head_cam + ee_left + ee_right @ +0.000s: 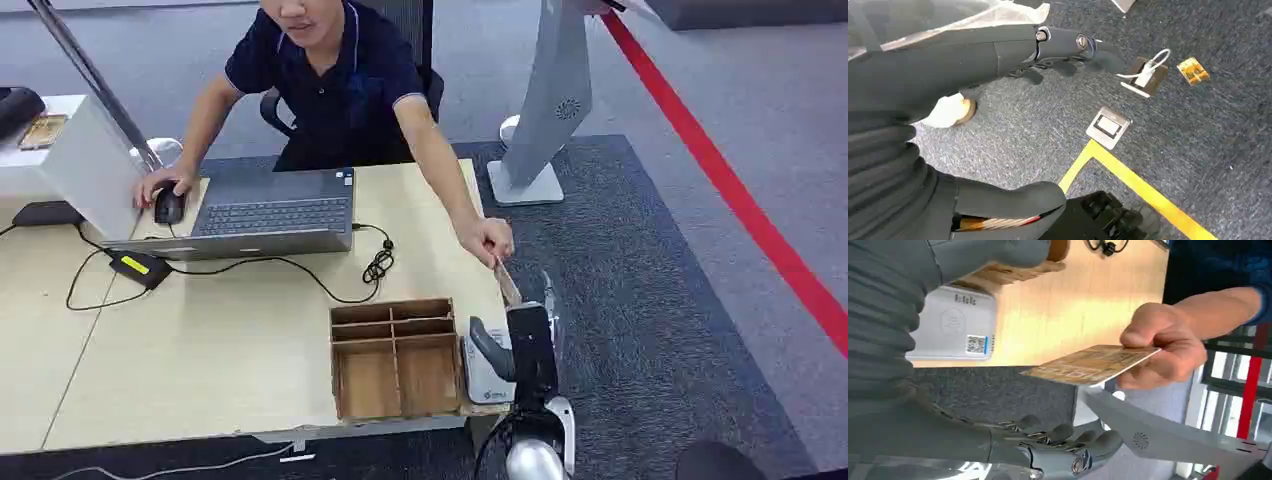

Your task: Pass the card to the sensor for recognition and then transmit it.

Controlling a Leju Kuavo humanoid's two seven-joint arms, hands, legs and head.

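R hand raised at the desk's right front corner, just right of the grey card reader. From my R wrist cam its fingers are spread and slightly curled, pinching nothing; thumb up near the reader. Card is gold/brown, held flat by the person's hand at its far end, near end hanging over the open palm, not touching the fingers as far as I can tell. In head view person's hand sits just above my R hand, card between them. L hand hangs over carpet, fingers stretched out, apart, holding nothing. Wooden divided tray sits left of the reader, touching it. Person's other hand on a mouse beside the laptop
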